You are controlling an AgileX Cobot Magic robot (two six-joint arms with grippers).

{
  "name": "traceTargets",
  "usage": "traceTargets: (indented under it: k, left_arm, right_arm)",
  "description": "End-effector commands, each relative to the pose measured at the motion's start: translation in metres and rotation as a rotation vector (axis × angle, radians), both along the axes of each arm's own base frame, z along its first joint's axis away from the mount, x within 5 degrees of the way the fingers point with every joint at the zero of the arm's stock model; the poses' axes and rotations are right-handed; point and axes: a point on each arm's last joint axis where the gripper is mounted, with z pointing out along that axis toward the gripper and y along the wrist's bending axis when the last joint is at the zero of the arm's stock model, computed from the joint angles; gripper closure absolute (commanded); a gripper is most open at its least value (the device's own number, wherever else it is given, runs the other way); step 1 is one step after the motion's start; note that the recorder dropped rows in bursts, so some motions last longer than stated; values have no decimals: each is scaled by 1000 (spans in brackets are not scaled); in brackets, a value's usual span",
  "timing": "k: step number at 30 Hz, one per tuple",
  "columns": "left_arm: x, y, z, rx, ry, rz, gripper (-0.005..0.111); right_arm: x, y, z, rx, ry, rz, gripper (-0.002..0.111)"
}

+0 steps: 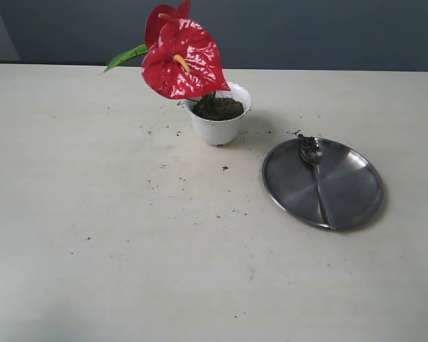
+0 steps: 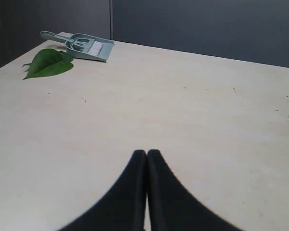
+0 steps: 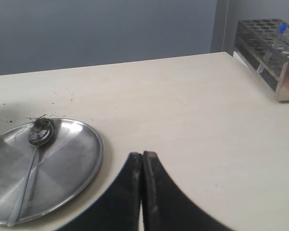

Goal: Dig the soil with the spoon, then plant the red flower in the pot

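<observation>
The red flower [image 1: 180, 57] stands upright in the white pot [image 1: 219, 127], its stem set in the dark soil [image 1: 220, 108]. The silver spoon [image 1: 315, 171] lies on the round steel plate [image 1: 353, 187], its bowl holding a clump of earth; the right wrist view shows the spoon [image 3: 32, 163] on the plate [image 3: 72, 166] too. My left gripper [image 2: 147, 153] is shut and empty over bare table, far from the pot. My right gripper [image 3: 142, 155] is shut and empty, just beside the plate's rim. Neither gripper appears in the exterior view.
Soil crumbs [image 1: 225, 169] are scattered on the table around the pot and plate. A grey-green dustpan with brush [image 2: 84, 46] and a loose green leaf [image 2: 49, 64] lie at a far table corner. A metal test-tube rack [image 3: 272, 48] stands at another edge.
</observation>
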Motion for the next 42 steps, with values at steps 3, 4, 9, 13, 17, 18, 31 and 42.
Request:
traceTargets:
  k: [3, 4, 9, 13, 17, 18, 31, 42]
  left_arm:
    - [1, -1, 0, 3, -16, -25, 106]
    - [1, -1, 0, 3, -16, -25, 106]
    - [1, -1, 0, 3, -16, -25, 106]
    - [1, -1, 0, 3, -16, -25, 106]
    - [1, -1, 0, 3, -16, -25, 106]
    - [1, -1, 0, 8, -14, -25, 106]
    - [1, -1, 0, 15, -12, -24, 106]
    - [0, 1, 1, 75, -1, -20, 106]
  right_arm:
    - [0, 0, 0, -2, -6, -5, 109]
    - [0, 0, 0, -2, -6, -5, 109]
    - [0, 0, 0, -2, -6, -5, 109]
    - [0, 0, 0, -2, -6, -5, 109]
    - [0, 0, 0, -2, -6, -5, 109]
    - [0, 0, 0, -2, -6, -5, 109]
    - [0, 0, 0, -2, -6, -5, 109]
    - [0, 0, 0, -2, -6, -5, 109]
